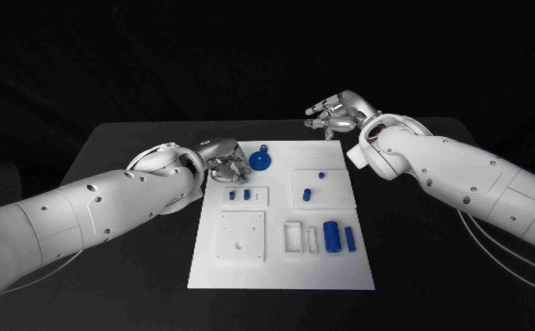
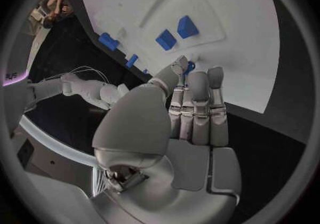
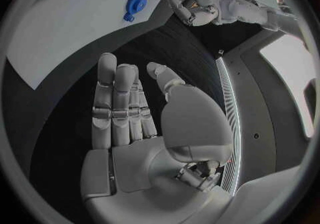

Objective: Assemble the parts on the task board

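Looking down from the head view, a white task board lies in the middle of a black table, with a white robot arm reaching in from each side.

The left hand sits at the board's far left corner, just over its edge. Its fingers are straight and held close together, side by side, with the thumb alongside; they hold a small blue piece against the thumb. Just past the fingertips lies a round blue part with a small loop at its far end; it rests flat on the board. Whether the fingertips touch it cannot be told; in the left wrist view only a sliver of the held piece shows between thumb and fingers.

The right hand hovers beyond the board's far right corner, over the table and well apart from every part. Its fingers are extended, lightly spread, the palm open and holding nothing.

Other blue parts lie on the board: two small pegs in a raised tray near the left hand, two small pieces on a square plate to the right, and a thick cylinder beside a thinner one nearer the robot.
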Tool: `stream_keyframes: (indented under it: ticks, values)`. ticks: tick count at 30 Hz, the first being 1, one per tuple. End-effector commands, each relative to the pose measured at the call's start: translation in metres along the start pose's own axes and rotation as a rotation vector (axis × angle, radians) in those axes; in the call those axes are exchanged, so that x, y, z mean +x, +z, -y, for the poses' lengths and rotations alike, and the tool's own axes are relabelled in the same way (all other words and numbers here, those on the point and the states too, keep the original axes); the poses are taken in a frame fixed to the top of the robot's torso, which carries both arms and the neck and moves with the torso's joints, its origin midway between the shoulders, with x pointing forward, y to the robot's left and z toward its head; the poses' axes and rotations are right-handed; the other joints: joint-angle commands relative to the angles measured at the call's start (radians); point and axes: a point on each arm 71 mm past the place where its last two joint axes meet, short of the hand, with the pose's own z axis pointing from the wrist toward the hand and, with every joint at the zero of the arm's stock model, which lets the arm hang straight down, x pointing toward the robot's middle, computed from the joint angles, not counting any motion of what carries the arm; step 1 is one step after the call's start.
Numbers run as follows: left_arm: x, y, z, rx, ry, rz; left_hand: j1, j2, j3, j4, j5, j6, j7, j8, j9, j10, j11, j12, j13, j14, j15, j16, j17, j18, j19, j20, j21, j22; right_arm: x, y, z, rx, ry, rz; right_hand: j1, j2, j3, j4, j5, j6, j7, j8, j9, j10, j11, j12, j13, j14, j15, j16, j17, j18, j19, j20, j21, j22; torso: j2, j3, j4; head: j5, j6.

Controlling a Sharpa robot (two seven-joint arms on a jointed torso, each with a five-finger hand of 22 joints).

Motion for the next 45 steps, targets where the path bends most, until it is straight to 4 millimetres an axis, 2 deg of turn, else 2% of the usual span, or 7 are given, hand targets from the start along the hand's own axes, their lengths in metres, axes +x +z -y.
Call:
stream_keyframes:
  ticks: [1,37,45]
  values:
    - [0.0015,0.0006,0.0010,0.000,-0.007,-0.020,0.000,0.011,0.001,0.006,0.006,-0.008,0.001,-0.002,-0.001,0.009,0.003,0.004,0.003,0.003,-0.002,-0.003,0.002,0.019,0.004,0.001,-0.005,0.019,0.0005,0.0001,-0.0014,-0.012,-0.001,-0.004,0.002,-0.004,-0.003,0.004,0.007,-0.004,0.001,0.003,0.001,0.007,0.000,-0.002,0.000,0.013,0.001,0.001,0.000,0.005,0.031,-0.002,0.003,-0.001,0.000,-0.0003,0.0004,0.000,-0.001]
    - [0.0033,0.0037,-0.0020,-0.007,-0.004,-0.019,0.000,0.013,0.002,0.007,0.004,-0.012,0.002,-0.002,-0.001,0.006,0.004,0.004,0.003,0.003,-0.001,-0.004,0.003,0.018,0.004,0.001,-0.006,0.019,0.0013,0.0004,-0.0019,-0.013,0.000,-0.006,0.002,-0.004,-0.003,0.004,0.007,-0.004,0.001,0.003,0.001,0.007,0.000,-0.002,0.000,0.013,0.001,0.001,0.000,0.005,0.031,-0.002,0.003,-0.001,0.000,0.0008,-0.0002,-0.002,-0.001]
    - [0.0034,0.0046,-0.0003,-0.001,-0.005,-0.013,-0.001,0.014,0.002,0.008,0.004,-0.010,0.002,-0.002,0.000,0.009,0.003,0.004,0.003,0.004,-0.001,-0.004,0.003,0.019,0.005,0.001,-0.007,0.018,0.0015,0.0004,-0.0020,-0.013,0.000,-0.007,0.001,-0.004,-0.002,0.003,0.007,-0.004,0.001,0.003,0.001,0.008,0.000,-0.002,-0.001,0.013,0.001,0.000,-0.002,0.006,0.031,-0.002,0.004,-0.003,0.000,-0.0002,0.0008,-0.002,-0.001]
